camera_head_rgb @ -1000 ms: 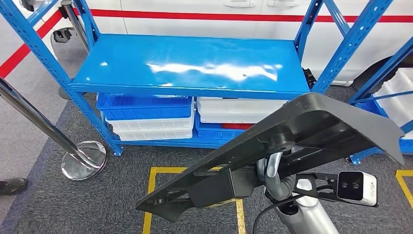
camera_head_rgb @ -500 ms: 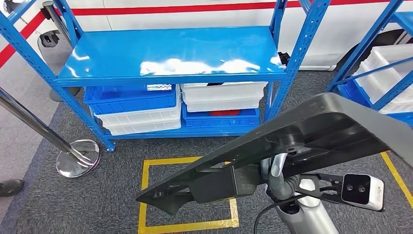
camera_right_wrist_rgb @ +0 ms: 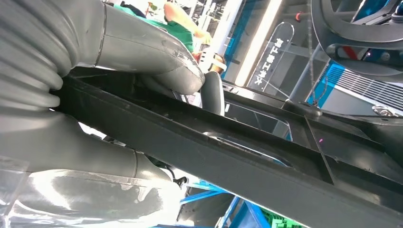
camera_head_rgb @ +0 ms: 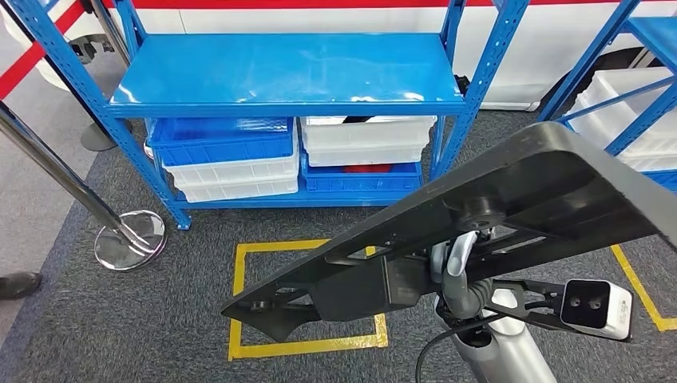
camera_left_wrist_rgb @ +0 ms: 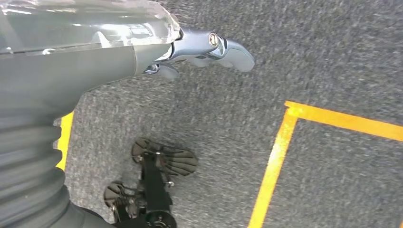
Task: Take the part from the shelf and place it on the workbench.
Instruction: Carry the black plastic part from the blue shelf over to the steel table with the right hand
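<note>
Right hand (camera_head_rgb: 457, 279): clenched around the black part (camera_head_rgb: 511, 211), thumb over one rib; part tilted above the hand, reaching out to both sides
Left hand (camera_left_wrist_rgb: 204, 47): fingers slack, grasping nothing, above carpet (camera_left_wrist_rgb: 332, 57)

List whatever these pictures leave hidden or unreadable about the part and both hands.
- Black part: its far end is cut off by the head view's right edge.
- Right hand: mostly hidden under the part in the head view; the right wrist view shows its fingers clamped on a rib.
- Left hand: its cover hides most of it in the left wrist view.
</note>
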